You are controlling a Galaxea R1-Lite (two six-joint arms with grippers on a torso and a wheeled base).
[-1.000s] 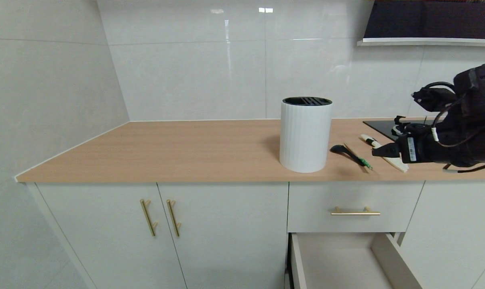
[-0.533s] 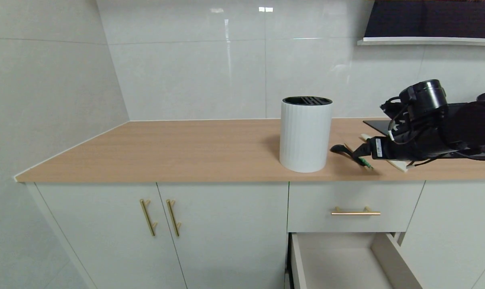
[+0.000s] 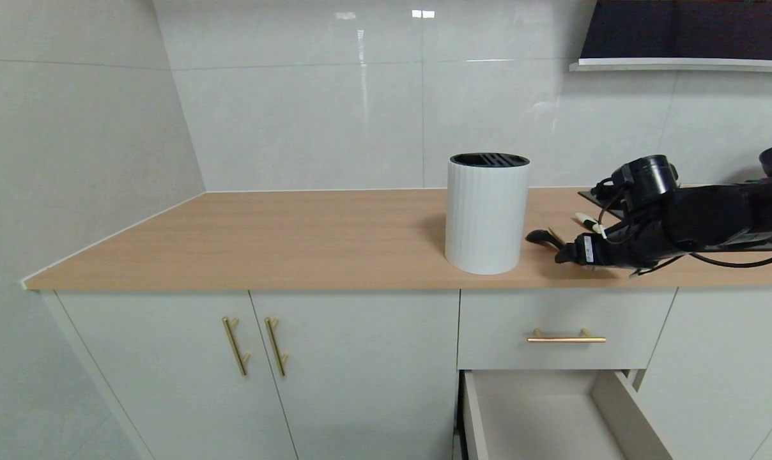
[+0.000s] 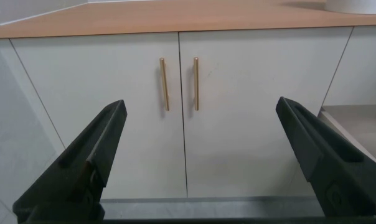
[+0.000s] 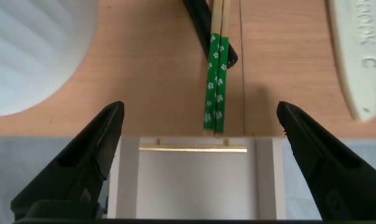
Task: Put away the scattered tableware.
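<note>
Right wrist view shows two chopsticks (image 5: 216, 74), one black spoon (image 5: 197, 14).

a kitchen: wood countertop (image 3: 296, 236), white cabinets (image 3: 169, 383) with brass handles (image 3: 236, 345), glossy tiled wall (image 3: 296, 115), range hood (image 3: 686, 32).

I see the head view brightly and evenly lit from above. Glare sits on the glossy wall tiles (image 3: 422, 15) as a white patch and a pale vertical streak. The white holder (image 3: 486, 214) throws a soft shadow leftward across the countertop (image 3: 296, 236). Straight cabinet doors (image 3: 169, 370) lean outward toward the left edge. In the left wrist view I find flatter, dimmer light.
</note>
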